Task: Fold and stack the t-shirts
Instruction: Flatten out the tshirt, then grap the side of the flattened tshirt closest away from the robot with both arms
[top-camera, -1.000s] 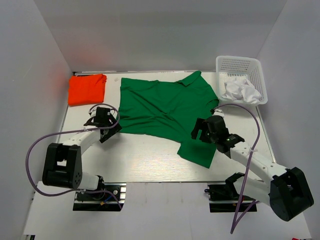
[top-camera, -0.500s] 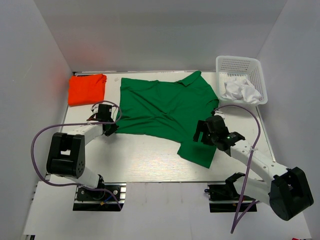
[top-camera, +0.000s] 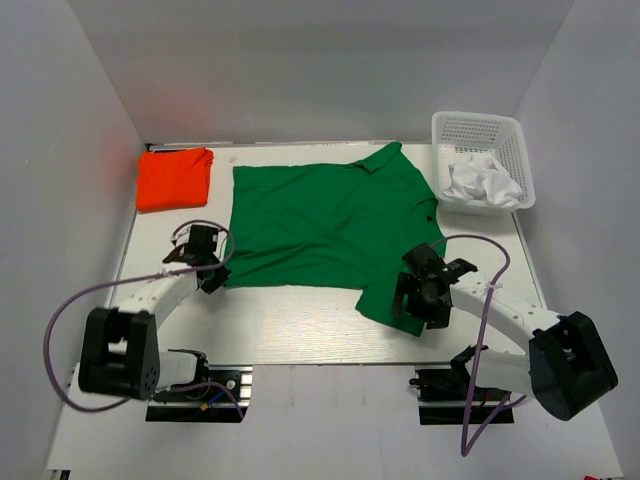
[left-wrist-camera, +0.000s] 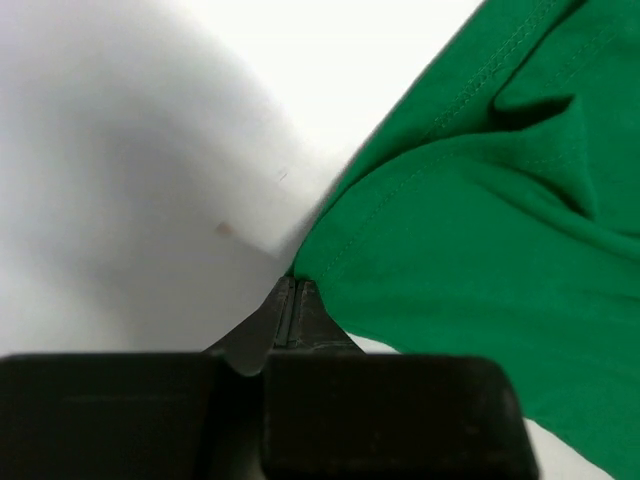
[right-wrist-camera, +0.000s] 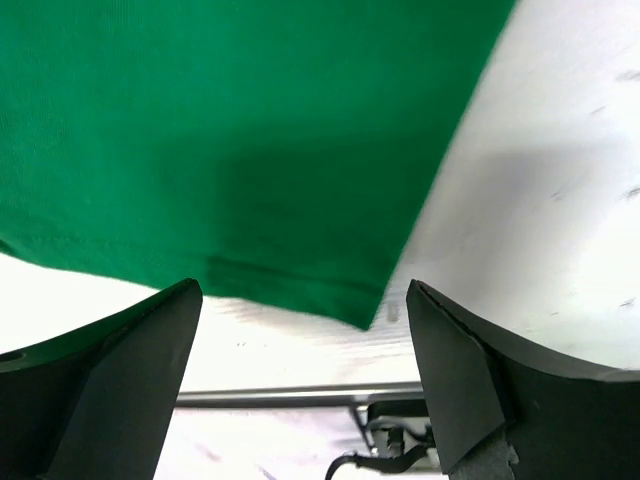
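Left tool (left-wrist-camera: 292, 288) pinches green t-shirt (top-camera: 330, 215) corner; right tool (right-wrist-camera: 302, 292) gapes over its sleeve.

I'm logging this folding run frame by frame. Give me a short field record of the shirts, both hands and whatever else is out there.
green shirt: spread open in the middle, collar at the right side, not yet folded
orange shirt: folded, far left corner
left hand: shut on the green shirt's near-left corner
right hand: open, over the green shirt's near-right corner
basket: white mesh, far right, crumpled white cloth inside
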